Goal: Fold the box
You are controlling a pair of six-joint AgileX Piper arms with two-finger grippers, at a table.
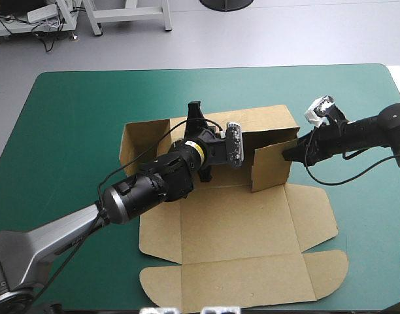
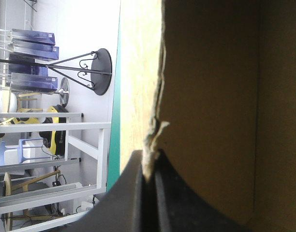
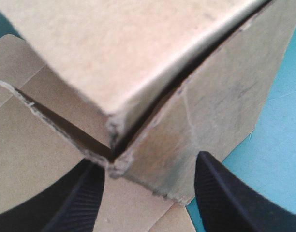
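The brown box [image 1: 233, 229] lies mid-table with its far and side walls raised and its lid panel flat toward the near edge. My left gripper [image 1: 195, 110] reaches over the tray to the far wall. In the left wrist view that gripper [image 2: 149, 163] is shut on the torn top edge of the wall [image 2: 211, 96]. My right gripper [image 1: 287, 154] is at the right wall's far corner. There it [image 3: 150, 162] stands open, with the corner of the raised walls [image 3: 114, 58] between its fingers [image 3: 220, 193].
The teal-green cover [image 1: 69, 131] lies bare to the left and right of the box. The lid's rounded flaps [image 1: 327, 268] reach close to the table's near edge.
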